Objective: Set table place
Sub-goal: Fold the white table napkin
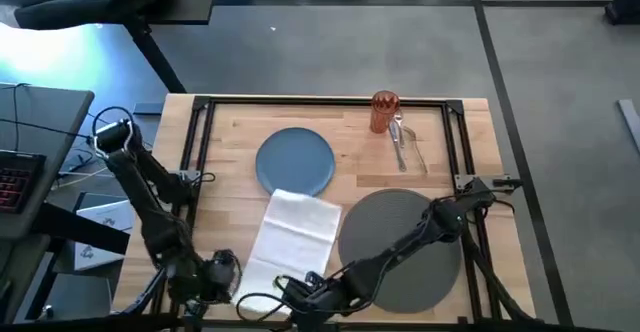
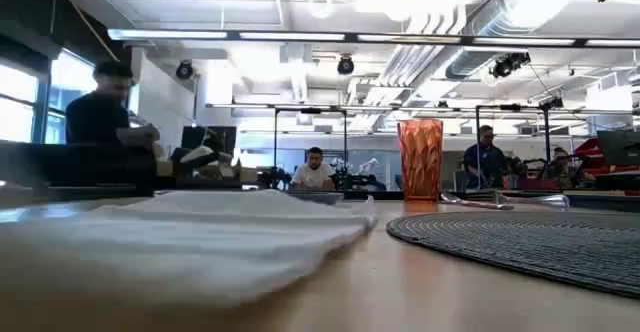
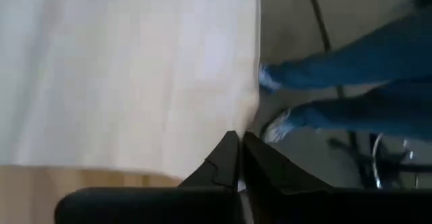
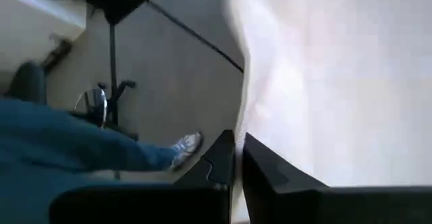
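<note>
Grippers at the table's near edge, fingers pressed together, both holding the napkin's near edge.
Left gripper (image 1: 222, 269) and right gripper (image 1: 300, 290) flank the soft white napkin (image 1: 292, 240); woven round mat (image 1: 400, 247) beside it, smooth blue plate (image 1: 295, 161) beyond, ribbed orange tumbler (image 1: 384, 112) farthest on the wooden table (image 1: 350, 144).

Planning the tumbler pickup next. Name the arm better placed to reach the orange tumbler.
Right, probably. The orange tumbler stands far back on the right arm's side. Both sit at the napkin's near edge, the left end effector farther from the tumbler than the right end effector.
</note>
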You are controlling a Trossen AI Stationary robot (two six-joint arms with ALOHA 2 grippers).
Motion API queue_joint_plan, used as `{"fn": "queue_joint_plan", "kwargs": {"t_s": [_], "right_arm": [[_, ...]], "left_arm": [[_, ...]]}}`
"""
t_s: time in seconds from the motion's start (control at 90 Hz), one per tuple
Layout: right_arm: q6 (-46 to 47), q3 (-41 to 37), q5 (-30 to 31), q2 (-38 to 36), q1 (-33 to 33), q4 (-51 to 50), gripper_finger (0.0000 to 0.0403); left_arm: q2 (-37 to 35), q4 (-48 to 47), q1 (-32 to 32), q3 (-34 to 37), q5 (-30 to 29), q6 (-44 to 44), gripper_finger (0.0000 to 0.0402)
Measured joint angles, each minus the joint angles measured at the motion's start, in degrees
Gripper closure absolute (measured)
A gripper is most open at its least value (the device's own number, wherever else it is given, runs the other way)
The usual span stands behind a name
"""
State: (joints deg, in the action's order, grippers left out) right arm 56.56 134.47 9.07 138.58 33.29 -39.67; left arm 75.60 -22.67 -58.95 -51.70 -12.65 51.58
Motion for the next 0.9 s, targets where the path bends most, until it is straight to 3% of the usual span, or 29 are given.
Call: {"fn": "queue_joint_plan", "kwargs": {"t_s": [0.122, 0.267, 0.378, 0.644, 0.9], "right_arm": [[3.3, 0.2, 5.7, -2.5, -1.8, -10.4, 0.0403], [4.9, -0.1, 4.3, -1.9, -5.4, -25.5, 0.0403], [3.7, -1.4, 3.5, -2.3, -8.1, -31.3, 0.0403], [-5.7, -2.3, 4.3, -2.2, -13.6, -42.1, 0.0403], [-20.9, -3.0, 5.7, -1.7, -17.5, -42.5, 0.0403]], "left_arm": [[-2.6, -7.3, 1.4, 0.0, -9.0, 0.2, 0.0401], [-3.0, -16.1, 6.2, 0.1, -16.5, 0.0, 0.0401], [-3.0, -17.2, 11.4, 1.1, -19.6, -4.5, 0.0401], [-3.0, -16.0, 25.4, 4.0, -20.1, -14.4, 0.0401], [-2.8, -14.5, 34.7, 4.1, -16.1, -23.3, 0.0401]]}}
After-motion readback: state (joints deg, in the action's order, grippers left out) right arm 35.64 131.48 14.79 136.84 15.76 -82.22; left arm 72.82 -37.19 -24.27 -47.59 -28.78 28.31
